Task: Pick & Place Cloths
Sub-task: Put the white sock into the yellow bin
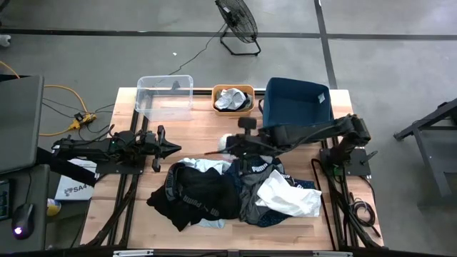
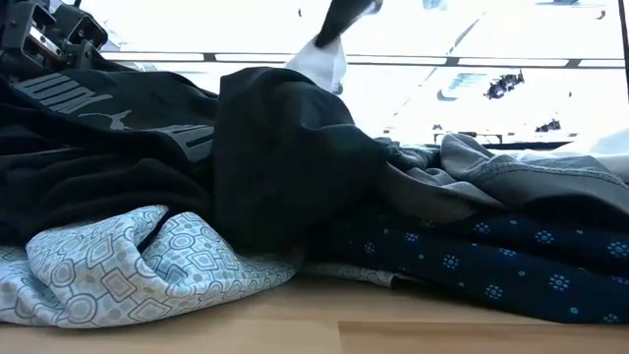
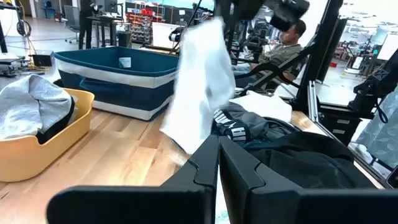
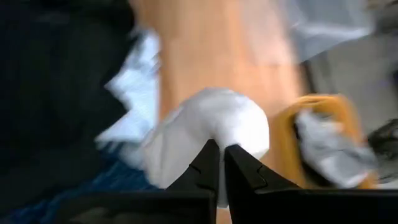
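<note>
One white cloth (image 3: 199, 81) (light, limp) dangles pinched at its top fold by the right gripper (image 4: 219, 152); the left gripper (image 3: 217, 163) rests closed.

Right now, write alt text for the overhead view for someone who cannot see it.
The right gripper holds a white cloth above the table, just beyond a pile of clothes. Behind stand a clear bin, an orange bin holding a grey cloth, and a blue bin. The left gripper waits at left.
</note>
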Robot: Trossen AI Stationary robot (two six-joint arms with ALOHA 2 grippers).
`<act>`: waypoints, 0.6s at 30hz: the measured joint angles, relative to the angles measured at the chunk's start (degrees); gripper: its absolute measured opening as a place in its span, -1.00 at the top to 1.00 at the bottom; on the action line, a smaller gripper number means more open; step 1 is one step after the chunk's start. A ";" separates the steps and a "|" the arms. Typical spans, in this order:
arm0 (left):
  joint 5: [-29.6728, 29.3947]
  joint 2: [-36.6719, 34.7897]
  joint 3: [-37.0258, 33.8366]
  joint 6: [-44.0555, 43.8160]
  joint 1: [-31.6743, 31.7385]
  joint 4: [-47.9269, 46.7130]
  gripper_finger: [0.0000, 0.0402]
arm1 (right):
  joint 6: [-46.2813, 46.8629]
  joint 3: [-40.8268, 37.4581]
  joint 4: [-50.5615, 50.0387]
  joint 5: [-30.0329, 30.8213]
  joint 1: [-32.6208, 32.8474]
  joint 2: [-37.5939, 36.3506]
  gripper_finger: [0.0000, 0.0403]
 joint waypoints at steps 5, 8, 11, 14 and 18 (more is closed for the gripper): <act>0.02 -0.01 0.00 0.00 0.00 0.02 0.94 | -4.64 0.00 4.20 10.44 -1.13 -2.30 0.98; 0.03 -0.01 0.00 0.00 0.00 0.01 0.94 | -9.25 0.00 10.00 16.36 -2.62 -2.38 0.98; 0.05 -0.01 0.00 0.00 0.00 0.01 0.94 | -14.74 -0.02 15.70 21.12 -4.53 -2.34 0.98; 0.07 -0.01 0.00 0.00 0.00 0.02 0.94 | -17.48 0.00 20.69 21.08 -7.39 -2.34 0.98; 0.07 -0.01 0.00 0.00 0.01 0.01 0.94 | -19.93 -0.01 26.01 18.33 -11.44 -2.32 0.98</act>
